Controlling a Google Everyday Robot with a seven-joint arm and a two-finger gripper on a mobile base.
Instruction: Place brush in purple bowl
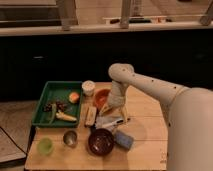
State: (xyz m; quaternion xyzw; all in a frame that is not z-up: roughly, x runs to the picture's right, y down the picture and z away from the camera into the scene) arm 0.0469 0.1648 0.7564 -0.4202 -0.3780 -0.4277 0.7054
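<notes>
We see the brush [109,121] lying on the wooden table [145,142] just below the middle of the frame, its pale handle running roughly left to right. It sits just above the purple bowl [101,141], which rests near the lower edge of the table with nothing visible inside it.

Our gripper [114,111] hangs right over the brush, at the end of the white arm [150,87] that comes in from the lower right.

Just right of the purple bowl lies a blue sponge [123,139]. Above the brush sits an orange bowl [101,96], partly behind the arm, with a white cup [88,88] to its left. A tan block [90,115] lies left of the brush. Farther left we find a green tray [44,102] holding food items, and below it a small metal cup [70,137] and a green cup [45,145].
</notes>
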